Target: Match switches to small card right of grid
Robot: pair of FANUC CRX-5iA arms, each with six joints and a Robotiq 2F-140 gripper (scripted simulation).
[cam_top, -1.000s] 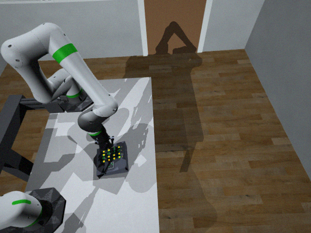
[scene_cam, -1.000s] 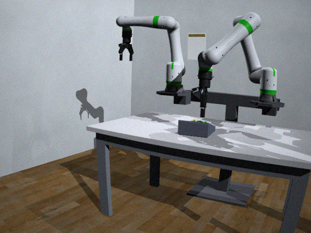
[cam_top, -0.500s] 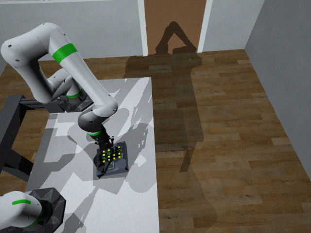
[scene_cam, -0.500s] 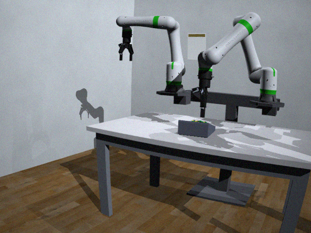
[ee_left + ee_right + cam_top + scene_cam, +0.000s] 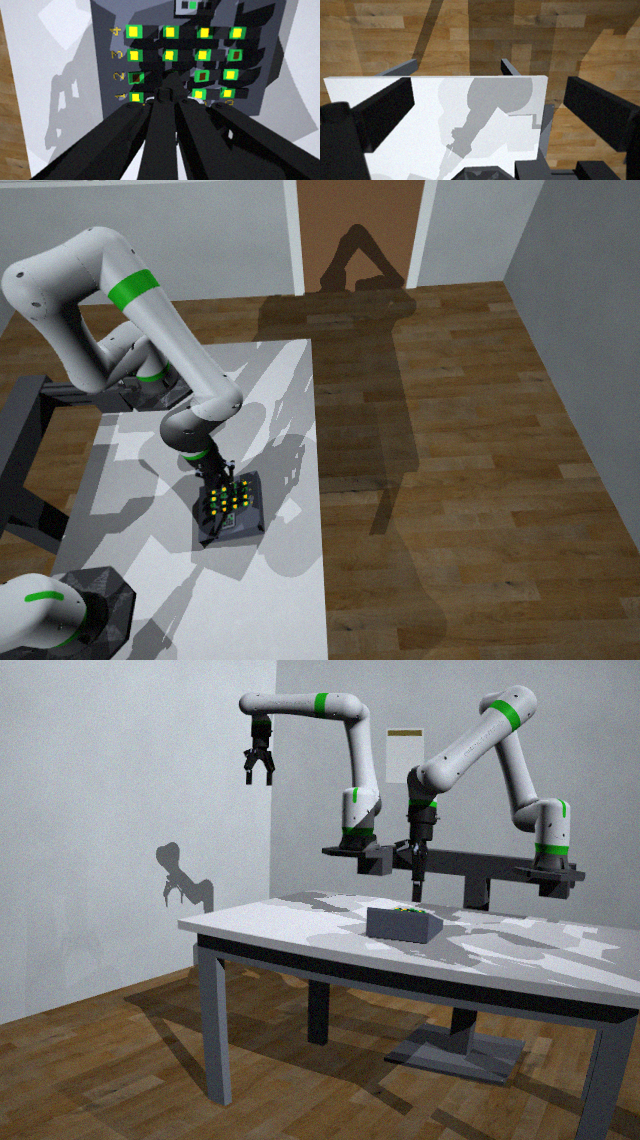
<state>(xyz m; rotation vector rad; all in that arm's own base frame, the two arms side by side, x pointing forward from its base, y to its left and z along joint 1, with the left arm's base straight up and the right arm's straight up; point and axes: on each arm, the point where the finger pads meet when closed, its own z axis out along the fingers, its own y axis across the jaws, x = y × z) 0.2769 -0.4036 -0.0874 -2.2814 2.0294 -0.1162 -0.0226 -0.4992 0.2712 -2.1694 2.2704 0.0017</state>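
The dark grey-blue switch box (image 5: 253, 524) (image 5: 395, 926) (image 5: 103, 49) stands on the table, its green and dark grey switches in a grid. In the left wrist view, row 4's lamps are all lit. Row 3's right-hand lamp (image 5: 236, 55) is dark. Row 2's left-hand lamp (image 5: 136, 78) and third lamp (image 5: 202, 76) are dark. My left gripper (image 5: 416, 898) (image 5: 169, 84) is shut and empty above the grid, hiding the second switches of rows 1 and 2. The card (image 5: 228, 521) (image 5: 184, 12) is cut off in the left wrist view. My right gripper (image 5: 258, 781) (image 5: 489, 91) is open and empty, high up.
The white table (image 5: 268, 619) (image 5: 248, 918) (image 5: 421, 124) carries the box near one long edge. The right arm's base (image 5: 116, 608) stands at the lower left in the top view. Arm shadows fall across the box and card.
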